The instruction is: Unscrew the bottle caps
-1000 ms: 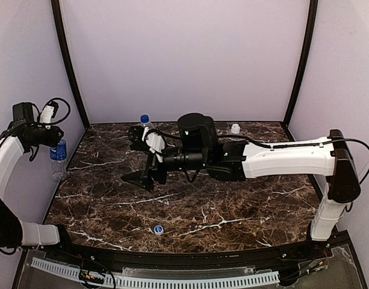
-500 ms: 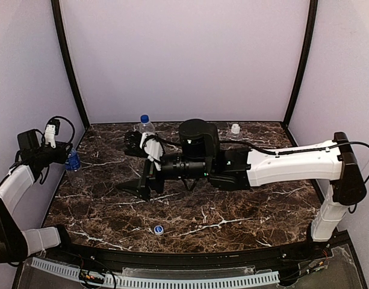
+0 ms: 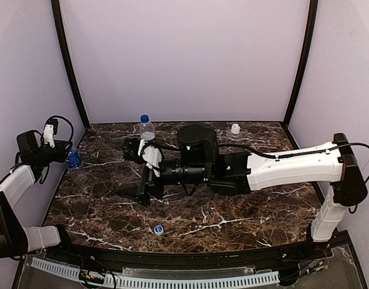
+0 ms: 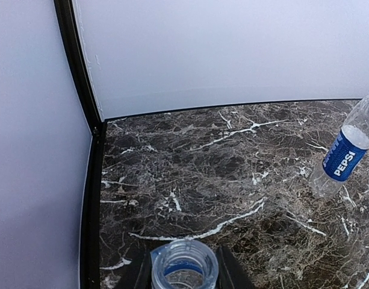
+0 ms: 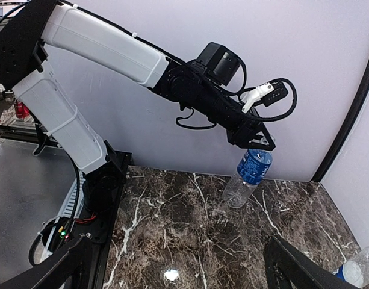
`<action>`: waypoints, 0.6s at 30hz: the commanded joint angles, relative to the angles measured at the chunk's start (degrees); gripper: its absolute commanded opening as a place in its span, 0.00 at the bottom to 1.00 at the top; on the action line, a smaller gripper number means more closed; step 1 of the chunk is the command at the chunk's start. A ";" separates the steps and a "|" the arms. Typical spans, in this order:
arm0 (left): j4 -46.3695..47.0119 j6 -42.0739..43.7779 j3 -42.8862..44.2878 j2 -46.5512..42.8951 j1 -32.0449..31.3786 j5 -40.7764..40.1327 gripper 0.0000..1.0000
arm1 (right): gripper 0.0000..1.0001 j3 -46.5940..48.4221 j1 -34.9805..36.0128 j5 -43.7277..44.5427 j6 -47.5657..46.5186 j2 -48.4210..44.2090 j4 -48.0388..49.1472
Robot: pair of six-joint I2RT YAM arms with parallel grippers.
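Here's the dark brown, white-veined marble tabletop (image 3: 232, 211), and stretched high above it from the right is the long white-and-black right arm (image 3: 292, 162). Its right claw (image 5: 178, 241) is spread wide over the middle-left of the tabletop, the two black fingers well apart with only marble between them.

Over by the left wall, the white-and-black left arm (image 3: 12, 180) is raised. The left claw (image 5: 254, 143) is pinching the neck of a clear plastic bottle with a blue band label (image 5: 247, 174). That bottle hangs tilted, base down, near the left edge of the tabletop; I can't tell whether the base touches. From the left wrist you look straight down into its round, uncovered mouth, a dark finger on either side.

At the back, the clear plastic Pepsi bottle with a blue label (image 3: 147, 131) stands upright just behind the right arm's wrist, with a small round plain blue cap (image 3: 144, 118) on its neck.

Back right, a small clear unlabelled plastic bottle (image 3: 235, 135) stands near the rear wall, well apart from the other two, with a small white cap (image 3: 235, 127) on top.

Smallest of all, a small round blue cap with a white top (image 3: 158, 229) lies loose on the tabletop near the front edge, apart from every bottle.
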 commanded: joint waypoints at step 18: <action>2.50 -5.60 -1.95 -0.20 0.47 -0.36 0.68 | 0.99 -1.62 0.47 0.27 -2.18 -2.44 1.20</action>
